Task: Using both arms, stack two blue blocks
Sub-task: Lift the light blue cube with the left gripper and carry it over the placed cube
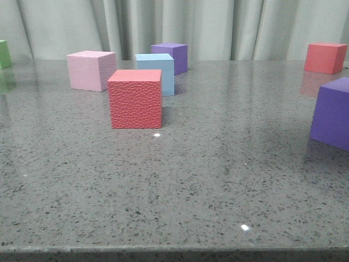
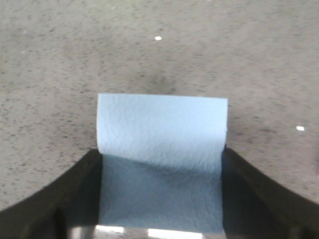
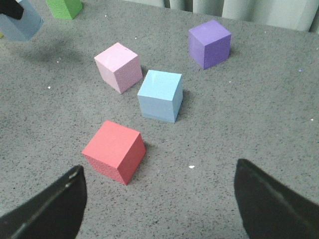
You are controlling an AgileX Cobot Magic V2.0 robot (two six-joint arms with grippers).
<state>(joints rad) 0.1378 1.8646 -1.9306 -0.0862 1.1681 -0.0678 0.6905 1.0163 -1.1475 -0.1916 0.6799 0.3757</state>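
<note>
My left gripper (image 2: 160,152) is shut on a blue block (image 2: 162,129), its dark fingers (image 2: 79,189) pressed to the block's two sides. In the right wrist view this held block (image 3: 21,24) hangs above the table at the far left, with a shadow below it. The other, pale sky blue block (image 1: 158,71) stands on the table behind the red cube; it also shows in the right wrist view (image 3: 160,94). My right gripper (image 3: 158,169) is open and empty, above bare table short of the red cube. Neither gripper shows in the front view.
A red cube (image 1: 135,98) stands in front of the pale blue block, a pink cube (image 1: 90,70) to its left, a purple cube (image 1: 172,54) behind. A green cube (image 1: 4,53) is far left. Another red cube (image 1: 325,57) and a purple cube (image 1: 332,112) are at the right.
</note>
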